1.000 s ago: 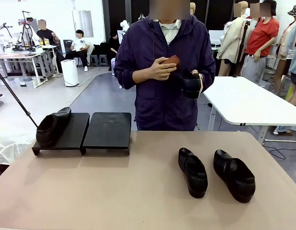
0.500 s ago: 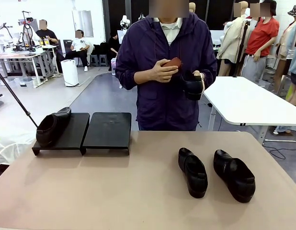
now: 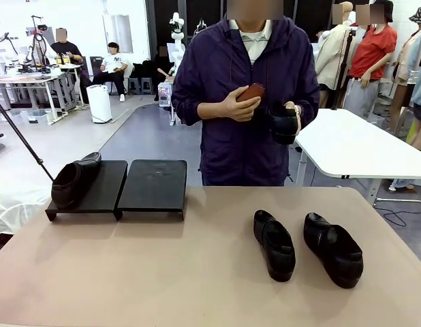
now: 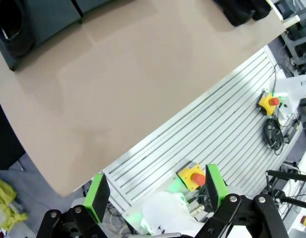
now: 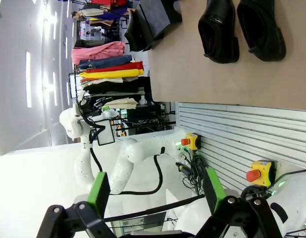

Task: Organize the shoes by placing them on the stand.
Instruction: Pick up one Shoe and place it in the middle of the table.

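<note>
Right gripper (image 5: 155, 192): jaws wide apart, nothing between the green pads (image 5: 99, 191).
Shoes: two black ones (image 5: 220, 29) (image 5: 262, 27) side by side on the table (image 5: 202, 79), far ahead, above the right-hand finger.
Stand (image 5: 158, 12): farther ahead, left of the shoes.
White arm (image 5: 138, 153): just ahead, between the fingers.

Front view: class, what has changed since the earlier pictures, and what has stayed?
The person shifted slightly toward picture right, with the held shoe and brown object. Nothing was taken or let go. The shoe on the stand and two shoes on the table stayed put.
</note>
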Controlling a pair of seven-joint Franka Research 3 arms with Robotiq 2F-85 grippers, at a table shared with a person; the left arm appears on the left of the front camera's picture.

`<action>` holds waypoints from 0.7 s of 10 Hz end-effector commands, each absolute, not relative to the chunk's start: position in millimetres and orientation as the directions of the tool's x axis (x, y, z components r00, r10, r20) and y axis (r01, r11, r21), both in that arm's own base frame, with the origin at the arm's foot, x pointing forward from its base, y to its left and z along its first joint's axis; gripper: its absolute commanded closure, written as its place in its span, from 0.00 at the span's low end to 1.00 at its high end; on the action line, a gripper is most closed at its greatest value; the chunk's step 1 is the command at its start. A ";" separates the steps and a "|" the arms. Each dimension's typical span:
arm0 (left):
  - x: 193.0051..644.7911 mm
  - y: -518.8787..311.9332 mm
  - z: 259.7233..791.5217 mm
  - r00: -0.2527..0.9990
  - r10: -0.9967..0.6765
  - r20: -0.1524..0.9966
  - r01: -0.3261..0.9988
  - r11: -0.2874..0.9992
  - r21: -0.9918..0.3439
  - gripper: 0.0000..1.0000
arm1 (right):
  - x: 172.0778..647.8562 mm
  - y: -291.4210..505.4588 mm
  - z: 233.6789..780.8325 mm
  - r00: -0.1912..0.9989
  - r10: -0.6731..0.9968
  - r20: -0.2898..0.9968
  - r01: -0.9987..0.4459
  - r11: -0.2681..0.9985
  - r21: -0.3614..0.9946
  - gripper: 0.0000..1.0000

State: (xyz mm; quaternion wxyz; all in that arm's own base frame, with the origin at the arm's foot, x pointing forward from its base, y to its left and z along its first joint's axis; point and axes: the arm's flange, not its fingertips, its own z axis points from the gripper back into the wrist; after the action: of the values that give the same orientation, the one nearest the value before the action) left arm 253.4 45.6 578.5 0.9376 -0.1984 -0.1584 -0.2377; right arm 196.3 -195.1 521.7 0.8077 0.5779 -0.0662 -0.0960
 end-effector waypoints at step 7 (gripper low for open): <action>254.6 47.7 580.7 0.843 -0.380 0.379 0.500 0.813 -0.298 0.00 | 274.0 -44.4 544.8 0.988 -0.095 -0.122 0.153 0.700 0.698 0.00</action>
State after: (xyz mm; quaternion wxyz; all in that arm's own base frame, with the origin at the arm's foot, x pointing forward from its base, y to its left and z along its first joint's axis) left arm 253.8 45.6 578.5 0.9374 -0.1990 -0.1580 -0.2382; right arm 263.8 -79.2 546.6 0.8974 0.4331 0.0082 -0.0835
